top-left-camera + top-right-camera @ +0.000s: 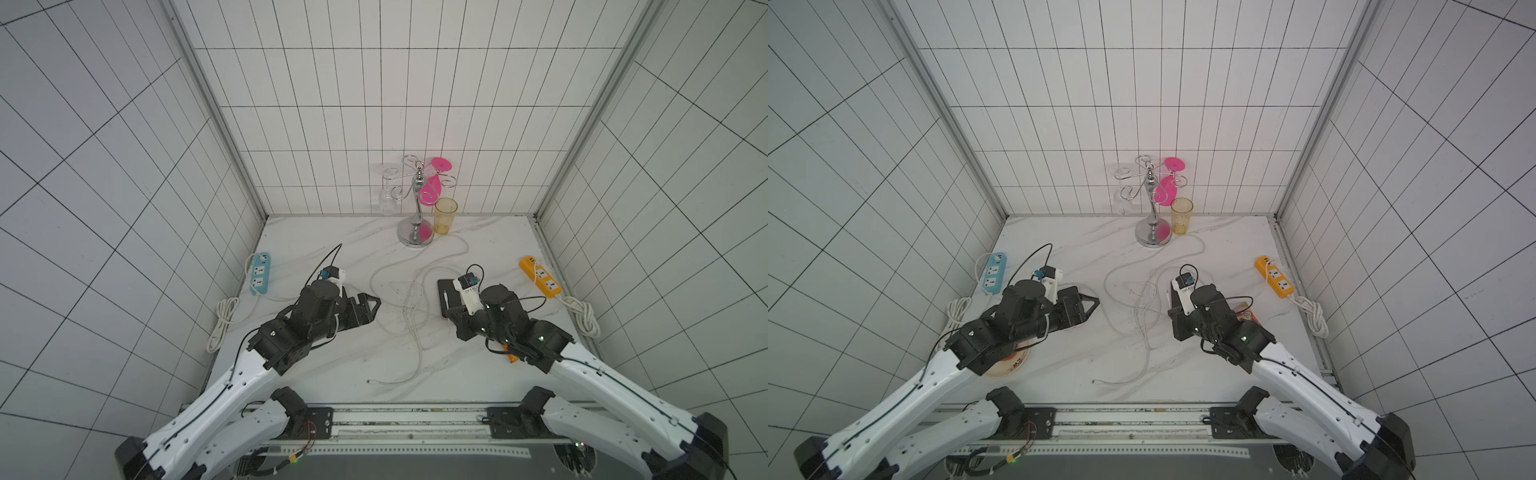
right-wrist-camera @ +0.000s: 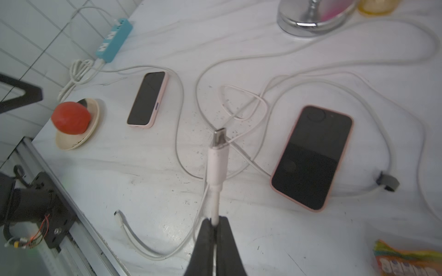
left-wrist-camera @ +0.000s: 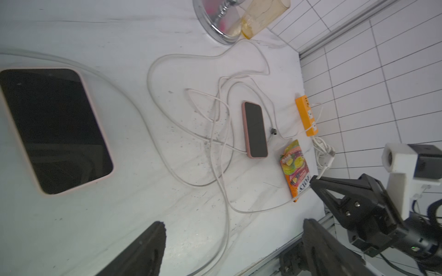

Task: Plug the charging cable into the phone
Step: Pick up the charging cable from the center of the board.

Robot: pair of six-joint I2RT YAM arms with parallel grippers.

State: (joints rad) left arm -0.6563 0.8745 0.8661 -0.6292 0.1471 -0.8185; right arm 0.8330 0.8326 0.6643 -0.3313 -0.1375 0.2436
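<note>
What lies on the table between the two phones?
Loops of cable, in the right wrist view. The right gripper holds a plug over them.

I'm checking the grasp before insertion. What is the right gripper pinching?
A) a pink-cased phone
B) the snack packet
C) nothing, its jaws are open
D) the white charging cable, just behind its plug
D: in the right wrist view the right gripper is shut on the white charging cable just behind its plug, with the metal tip sticking out bare.
</note>
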